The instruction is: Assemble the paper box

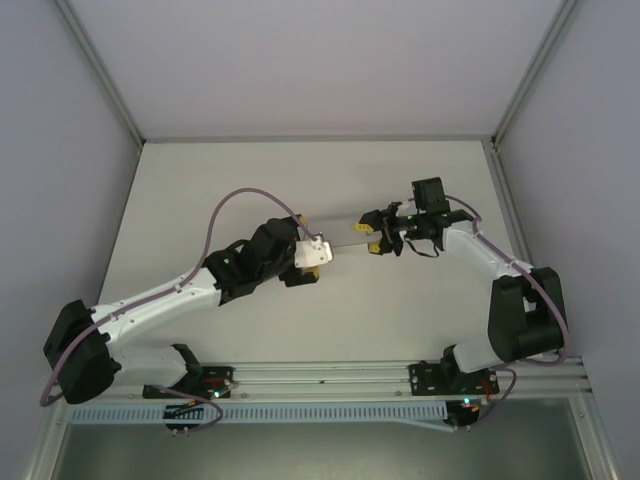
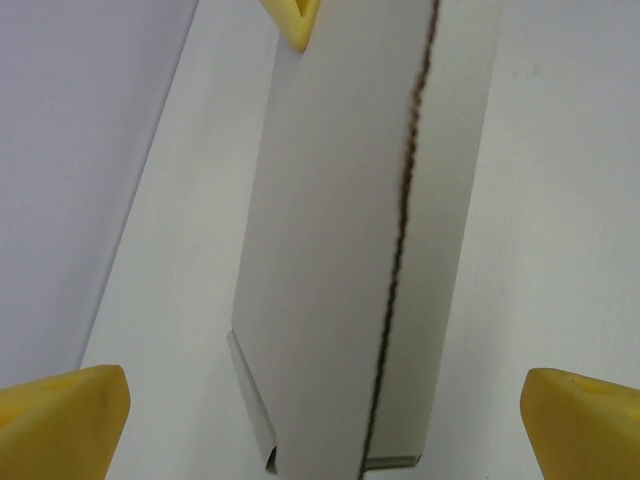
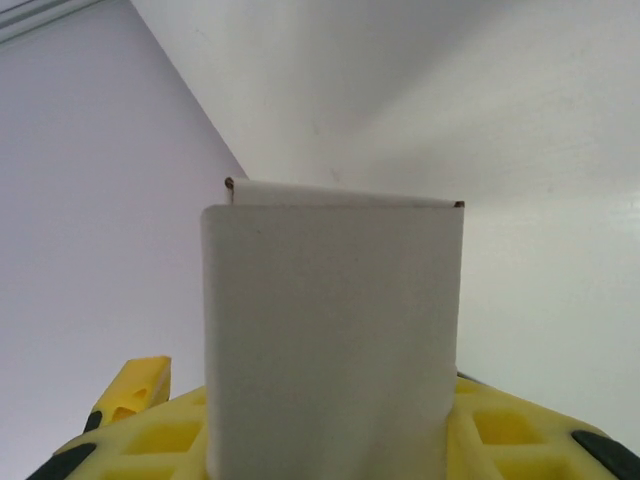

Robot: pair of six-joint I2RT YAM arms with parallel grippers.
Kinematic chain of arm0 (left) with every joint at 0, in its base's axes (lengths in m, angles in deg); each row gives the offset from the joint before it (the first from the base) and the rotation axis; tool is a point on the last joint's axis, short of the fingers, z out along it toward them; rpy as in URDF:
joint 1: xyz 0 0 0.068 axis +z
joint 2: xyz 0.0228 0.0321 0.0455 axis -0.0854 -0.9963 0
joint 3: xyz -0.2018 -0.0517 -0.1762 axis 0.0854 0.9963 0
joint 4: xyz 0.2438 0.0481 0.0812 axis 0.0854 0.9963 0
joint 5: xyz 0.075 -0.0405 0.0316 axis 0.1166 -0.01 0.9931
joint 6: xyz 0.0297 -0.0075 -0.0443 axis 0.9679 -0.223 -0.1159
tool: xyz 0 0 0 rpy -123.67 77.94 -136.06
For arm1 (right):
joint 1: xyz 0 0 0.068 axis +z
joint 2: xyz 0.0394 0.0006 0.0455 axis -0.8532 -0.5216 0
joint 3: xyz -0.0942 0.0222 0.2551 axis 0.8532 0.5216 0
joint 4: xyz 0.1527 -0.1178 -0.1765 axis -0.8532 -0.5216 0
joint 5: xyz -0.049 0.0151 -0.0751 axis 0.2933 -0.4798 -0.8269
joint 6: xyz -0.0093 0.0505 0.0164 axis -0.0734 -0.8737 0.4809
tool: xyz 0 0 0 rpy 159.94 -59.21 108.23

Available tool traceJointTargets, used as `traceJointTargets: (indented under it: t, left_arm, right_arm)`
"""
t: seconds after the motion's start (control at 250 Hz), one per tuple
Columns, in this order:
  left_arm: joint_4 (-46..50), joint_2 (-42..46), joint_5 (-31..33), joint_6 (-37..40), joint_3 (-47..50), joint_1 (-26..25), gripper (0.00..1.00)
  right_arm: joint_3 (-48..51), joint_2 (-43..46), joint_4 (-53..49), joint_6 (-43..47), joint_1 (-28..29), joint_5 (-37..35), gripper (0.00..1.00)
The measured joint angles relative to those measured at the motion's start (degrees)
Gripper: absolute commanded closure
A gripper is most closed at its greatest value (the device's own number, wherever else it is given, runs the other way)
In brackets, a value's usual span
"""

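The paper box [image 1: 345, 232] is a folded grey-white card sleeve, stretched out lengthwise between the two grippers above the middle of the table. My right gripper [image 1: 376, 238] is shut on its right end; in the right wrist view the box [image 3: 330, 330] rises from between the yellow fingers [image 3: 150, 430]. My left gripper [image 1: 314, 254] is at the box's left end and stands wide open. In the left wrist view the box [image 2: 330, 250], with a dark seam along it, runs away between the yellow fingertips [image 2: 60, 420], apart from both. The right gripper's yellow finger [image 2: 295, 20] shows at the box's far end.
The white table [image 1: 200, 200] is enclosed by pale walls and aluminium posts [image 1: 100, 70] at the back corners. A metal rail [image 1: 330, 375] runs along the near edge, carrying both arm bases.
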Motion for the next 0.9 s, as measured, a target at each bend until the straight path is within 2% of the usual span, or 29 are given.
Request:
traceJointTargets:
  t: [0.204, 0.483, 0.575, 0.703, 0.779, 0.831, 0.878, 0.886, 0.898]
  left_arm:
    - [-1.11, -3.82, 2.32, 2.4, 0.0, -0.35, 0.06]
    - [-4.26, -4.63, 1.53, 3.65, -1.18, -0.52, 0.36]
    - [-4.83, -4.68, 0.96, 3.63, -1.73, -0.96, 0.42]
    - [-4.79, -5.31, 0.81, 3.89, -1.75, -1.01, 0.59]
    - [-4.44, -5.6, 0.55, 5.05, -1.75, -1.18, 0.64]
    - [-4.28, -5.68, 0.39, 5.11, -1.75, -1.22, 0.67]
    - [-4.24, -5.73, 0.2, 5.11, -1.75, -1.27, 0.68]
    - [-4.26, -5.73, 0.13, 5.11, -1.75, -1.27, 0.68]
    - [-4.28, -5.73, 0.02, 5.09, -1.75, -1.27, 0.69]
  right_arm:
    - [-0.09, 2.03, -1.11, -2.14, -0.07, 0.92, 0.63]
    - [0.07, 2.84, -1.81, -2.29, -0.48, 0.72, 0.63]
    - [0.13, 2.84, -1.73, -2.8, -0.09, 0.74, 0.63]
    - [0.2, 2.91, -1.55, -3.8, -0.11, 0.35, 0.6]
    - [0.52, 2.99, -1.55, -4.63, -0.07, -0.17, 0.49]
    - [0.87, 3.17, -1.38, -5.03, 0.15, -0.17, 0.32]
    - [0.96, 3.45, -1.31, -5.07, 0.57, -0.13, 0.24]
    - [0.96, 3.52, -1.27, -4.74, 0.7, -0.13, 0.19]
    - [0.98, 3.63, -1.22, -4.92, 0.83, -0.17, 0.04]
